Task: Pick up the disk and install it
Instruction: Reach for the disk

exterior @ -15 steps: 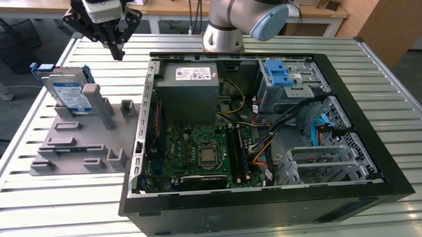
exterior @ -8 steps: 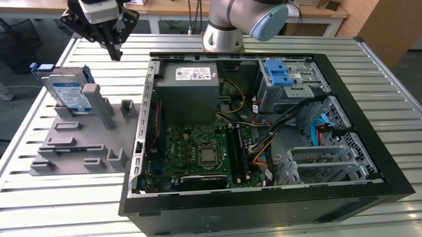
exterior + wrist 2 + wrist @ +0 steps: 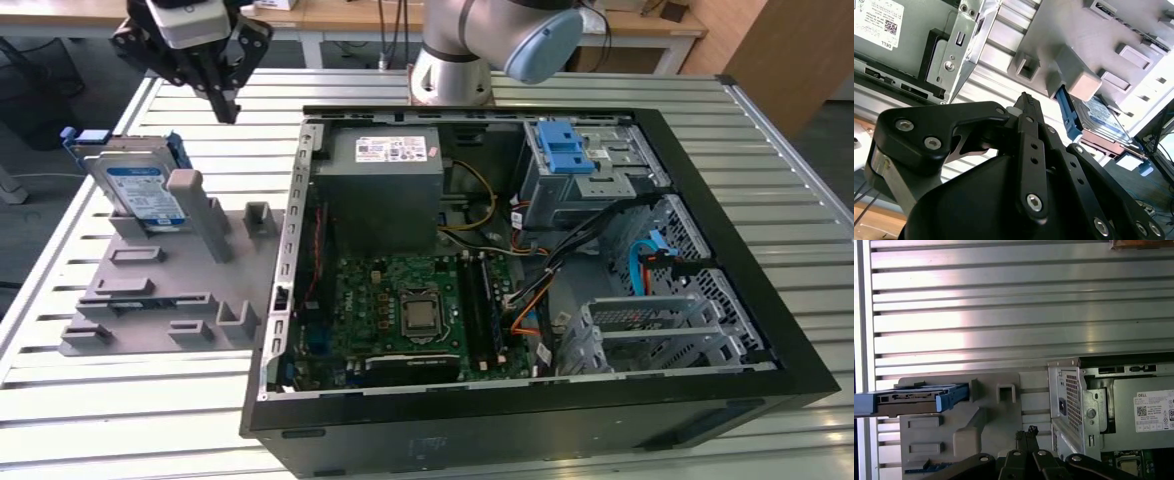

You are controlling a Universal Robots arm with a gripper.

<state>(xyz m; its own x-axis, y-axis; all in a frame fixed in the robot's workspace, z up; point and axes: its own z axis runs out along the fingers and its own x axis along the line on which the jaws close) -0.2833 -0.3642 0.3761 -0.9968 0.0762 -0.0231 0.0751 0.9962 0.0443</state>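
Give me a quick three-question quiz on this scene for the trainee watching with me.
1. Fill in: in the exterior view, the grey holder sits on the computer case's ____ side.
2. Where is the disk? A) standing on edge in the holder B) inside the case C) flat on the case's rim
3. True or false: the gripper is gripping the disk.
Key: 1 left; 2 A; 3 false.

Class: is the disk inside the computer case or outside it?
Outside: the disk stands upright in the grey holder beside the case.
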